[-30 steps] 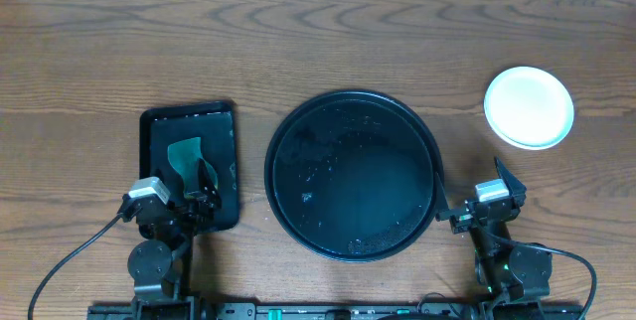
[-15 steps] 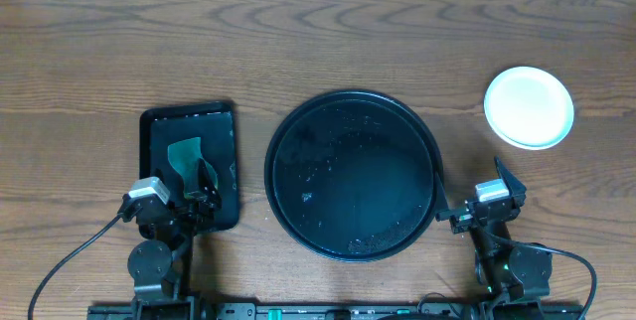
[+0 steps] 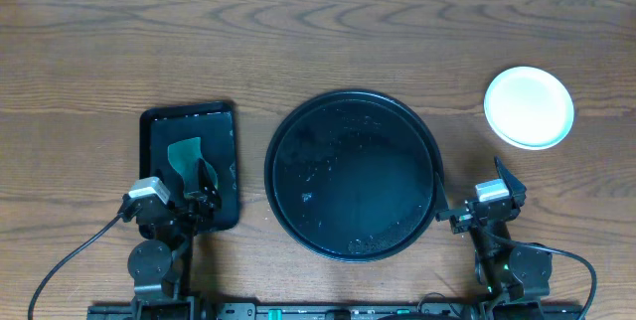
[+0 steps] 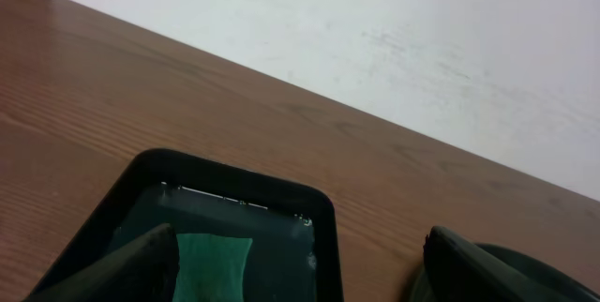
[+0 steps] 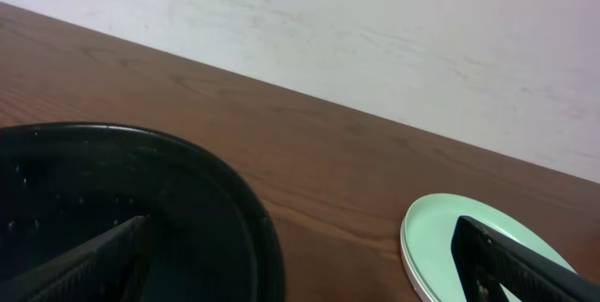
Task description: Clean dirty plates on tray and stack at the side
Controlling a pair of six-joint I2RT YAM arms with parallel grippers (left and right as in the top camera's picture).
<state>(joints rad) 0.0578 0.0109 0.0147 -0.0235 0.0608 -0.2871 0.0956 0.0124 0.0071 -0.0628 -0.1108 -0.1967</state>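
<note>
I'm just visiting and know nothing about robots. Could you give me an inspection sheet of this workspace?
Surface: wooden table.
Job's things: round black tray, wet, no plates on it; plates stacked on the table to its right.
Clutter: small tray holding a green sponge.
Grippers: left gripper open over the small tray; right gripper open beside the round tray's right rim; both empty.
Cables: left cable and right cable trail from the grippers.
Surroundings: white wall behind the table.

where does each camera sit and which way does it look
Overhead: above the table, straight down; round tray, sponge tray, plates; left gripper, right gripper at bottom edge.
Left wrist: low, facing the wall; sponge tray; own fingers.
Right wrist: low, facing the wall; round tray, plates; own fingers.
Shared: both wrist views show the back wall.
</note>
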